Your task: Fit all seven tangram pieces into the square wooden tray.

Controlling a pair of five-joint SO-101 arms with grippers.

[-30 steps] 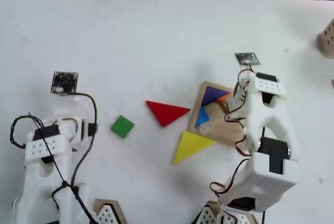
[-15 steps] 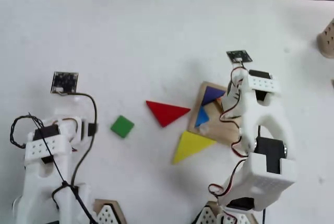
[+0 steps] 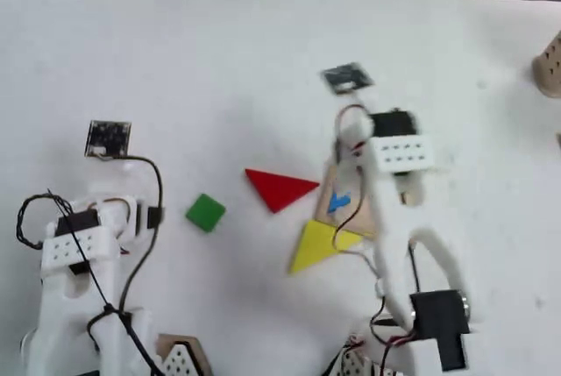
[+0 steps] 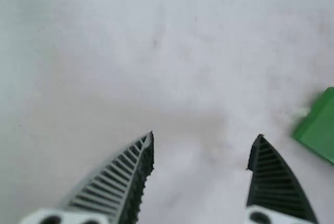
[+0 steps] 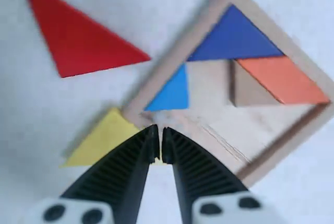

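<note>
Wooden tray [image 5: 185, 44] holds four: dark blue triangle [image 5: 235, 38], light blue triangle [image 5: 169, 93], orange piece [image 5: 282, 80], brown triangle. Red triangle [image 5: 78, 41] at nine o'clock, yellow triangle [image 5: 102, 140] at seven. Right claw [image 5: 159, 129] together, left claw [image 4: 203, 138] apart.

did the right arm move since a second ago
Yes. In the high view the right arm has swung toward the red triangle, which has stayed put, and now covers more of the wooden tray.
</note>
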